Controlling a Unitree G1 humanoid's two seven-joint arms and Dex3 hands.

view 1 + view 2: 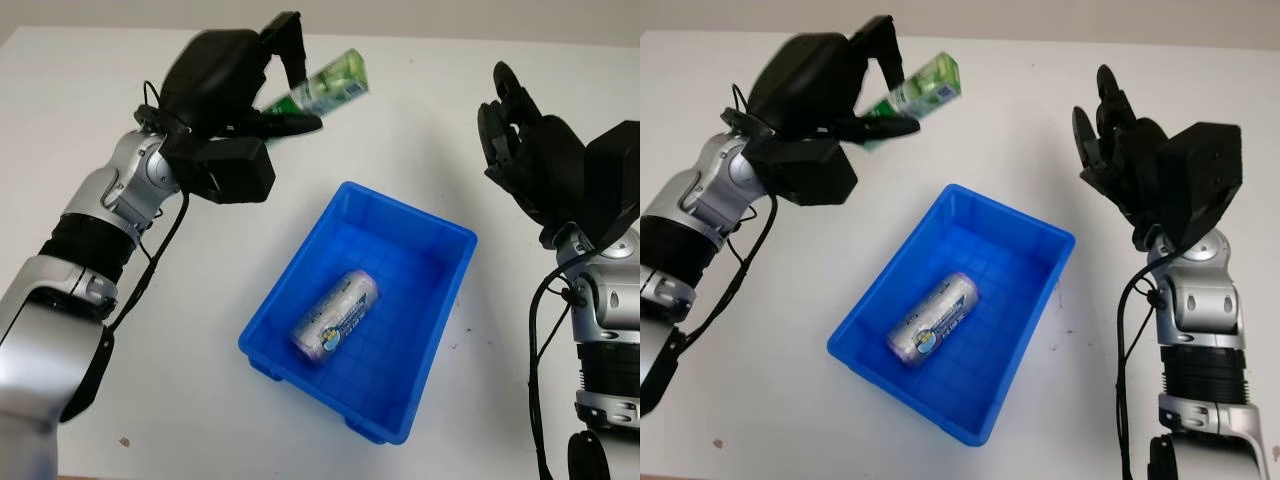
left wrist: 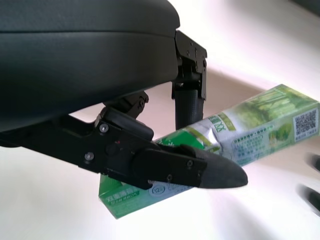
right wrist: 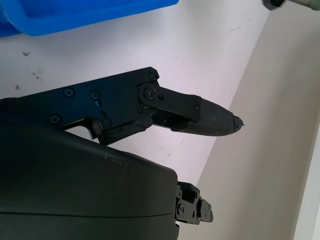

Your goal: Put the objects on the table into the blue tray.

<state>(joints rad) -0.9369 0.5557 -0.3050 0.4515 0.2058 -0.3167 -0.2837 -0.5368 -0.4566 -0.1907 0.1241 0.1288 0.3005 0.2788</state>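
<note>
- The white table [image 1: 90, 90] carries everything, and bare surface lies on every side of both hands, so nothing blocks the route.
- The blue tray [image 1: 452, 300] sits between the two arms, below and inboard of the left hand, its long side running diagonally. Its near wall is the one obstacle on the way in, so the carried thing should pass over the rim, not graze it.
- The left hand [image 1: 262, 95] is raised above the table, outboard of the tray's far corner, fingers closed around a green box. One finger [image 2: 192, 172] crosses the box's lower face and another [image 2: 189, 97] presses from the opposite side.
- The right hand [image 1: 1120, 140] hangs open beyond the tray's other side, holding nothing and well apart from the work.
- The silver can [image 1: 335, 313] already lies on its side on the tray floor, towards the corner nearest the left arm. The free floor is at the far end, so I would aim the drop there.
- The green box [image 1: 335, 80] is pinched near its middle, one end sticking out past the fingertips towards the right hand, tilted upward. To finish well, swing the left hand inward until the box is over the tray's open floor, lower it, then release.
</note>
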